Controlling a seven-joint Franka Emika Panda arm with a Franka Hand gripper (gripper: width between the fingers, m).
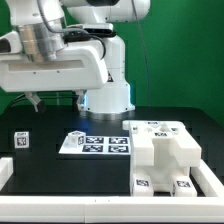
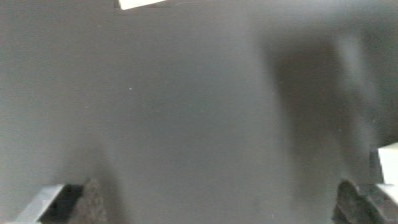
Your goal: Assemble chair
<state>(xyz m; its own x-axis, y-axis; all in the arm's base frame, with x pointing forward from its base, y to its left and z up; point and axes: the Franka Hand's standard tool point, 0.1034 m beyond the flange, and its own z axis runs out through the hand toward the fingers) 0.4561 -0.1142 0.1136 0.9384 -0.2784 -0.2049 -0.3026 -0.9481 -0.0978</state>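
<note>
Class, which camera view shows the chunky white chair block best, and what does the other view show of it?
The exterior view: the chair block stands as one blocky white structure, tags showing, at that view's right. The wrist view shows mostly black table and an unidentifiable white sliver.

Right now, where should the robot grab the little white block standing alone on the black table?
Grip the little white block across its flat sides, coming down from above, I think. It stands alone, apart from the marker board and the chair assembly, so the open fingers have room on both sides.
</note>
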